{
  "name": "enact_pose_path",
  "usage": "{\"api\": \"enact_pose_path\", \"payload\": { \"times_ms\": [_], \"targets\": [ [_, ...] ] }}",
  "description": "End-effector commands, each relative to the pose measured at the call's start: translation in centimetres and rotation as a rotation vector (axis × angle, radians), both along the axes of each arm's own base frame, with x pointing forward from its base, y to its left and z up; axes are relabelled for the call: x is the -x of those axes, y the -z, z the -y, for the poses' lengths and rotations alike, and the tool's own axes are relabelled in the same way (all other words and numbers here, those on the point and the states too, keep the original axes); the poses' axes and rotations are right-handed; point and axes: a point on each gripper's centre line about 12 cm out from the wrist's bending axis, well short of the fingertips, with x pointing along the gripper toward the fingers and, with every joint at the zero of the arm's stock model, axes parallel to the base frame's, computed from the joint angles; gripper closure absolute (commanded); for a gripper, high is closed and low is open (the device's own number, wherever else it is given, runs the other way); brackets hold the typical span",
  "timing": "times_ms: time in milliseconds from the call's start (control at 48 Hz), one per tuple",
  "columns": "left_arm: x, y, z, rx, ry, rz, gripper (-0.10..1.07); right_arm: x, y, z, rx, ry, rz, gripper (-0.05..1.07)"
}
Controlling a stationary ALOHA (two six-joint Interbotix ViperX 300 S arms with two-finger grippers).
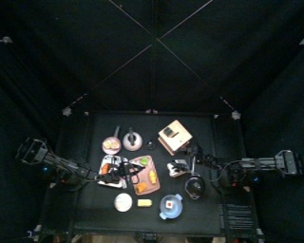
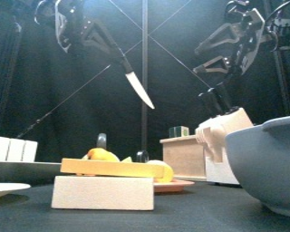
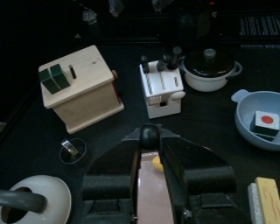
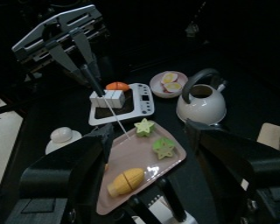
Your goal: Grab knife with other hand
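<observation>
The left gripper (image 2: 90, 34) pinches the knife (image 2: 133, 80) by its handle, high above the surface, blade slanting down toward five o'clock; the right gripper (image 2: 232, 50), spread empty, hangs well apart at three o'clock

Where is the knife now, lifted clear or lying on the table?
Lifted: in the front view the black-handled, silver-bladed knife hangs tilted, tip down, high above the black table, handle held by the left gripper.
</observation>
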Motion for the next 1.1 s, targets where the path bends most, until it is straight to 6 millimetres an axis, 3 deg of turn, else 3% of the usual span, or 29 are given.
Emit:
{"api": "enact_pose_path", "payload": {
  "times_ms": [0, 542, 896, 1083],
  "targets": [
    [-0.2, -2.2, 0.1, 0.024, -0.005, 0.062, 0.42, -1.1, -1.4, -0.8, 0.034, -0.038, 0.029, 0.06],
    [-0.9, -4.9, 2.4, 0.056, 0.056, 0.191, 0.42, -5.7, -1.5, -2.9, 0.133, -0.141, -0.009, 0.06],
    [-0.9, -5.2, 2.6, 0.048, 0.051, 0.251, 0.42, -7.1, -1.1, -3.3, 0.155, -0.159, -0.028, 0.07],
    [-0.9, -5.1, 2.5, 0.039, 0.046, 0.254, 0.42, -7.5, -1.2, -3.4, 0.156, -0.161, -0.032, 0.15]
  ]
}}
